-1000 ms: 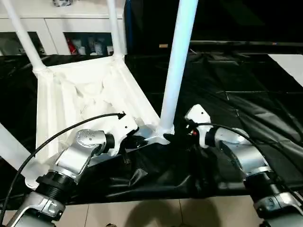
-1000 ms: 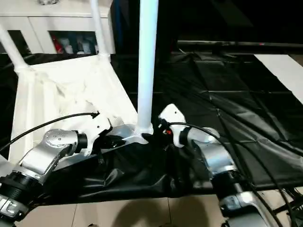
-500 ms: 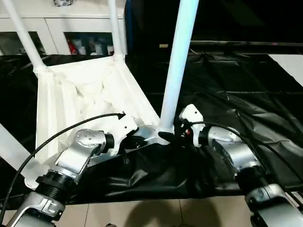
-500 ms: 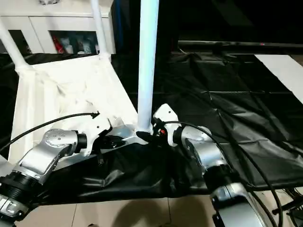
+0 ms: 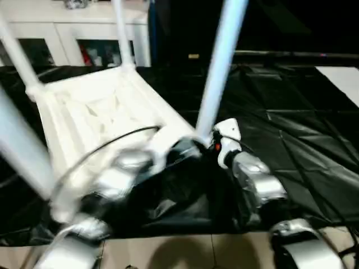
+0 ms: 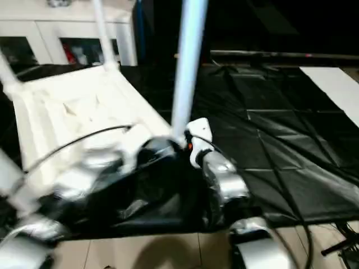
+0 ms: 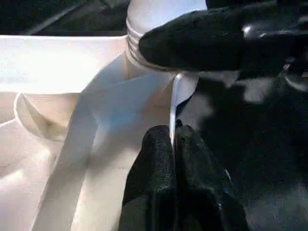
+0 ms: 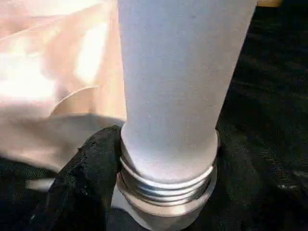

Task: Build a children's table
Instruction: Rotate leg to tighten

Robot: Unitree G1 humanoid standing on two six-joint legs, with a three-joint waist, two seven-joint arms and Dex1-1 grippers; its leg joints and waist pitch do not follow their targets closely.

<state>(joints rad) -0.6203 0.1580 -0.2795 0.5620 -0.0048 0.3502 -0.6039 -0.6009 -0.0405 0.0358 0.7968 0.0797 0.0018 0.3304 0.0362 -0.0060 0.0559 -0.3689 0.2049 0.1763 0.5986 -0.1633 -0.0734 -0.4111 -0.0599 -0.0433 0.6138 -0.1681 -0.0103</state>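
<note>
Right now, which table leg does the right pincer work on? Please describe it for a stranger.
Find the upturned white table on the black sheet. At its near right corner stands one leg; unlike the other legs, it has the right pincer around its threaded base.

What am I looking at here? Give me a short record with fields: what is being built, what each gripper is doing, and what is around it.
Item: children's table, upside down, legs up
Surface: black sheet
Left gripper: shut on the table's rim by the near right corner
Right gripper: fingers on both sides of the near right leg at its threaded base
Background: white cabinet
</note>
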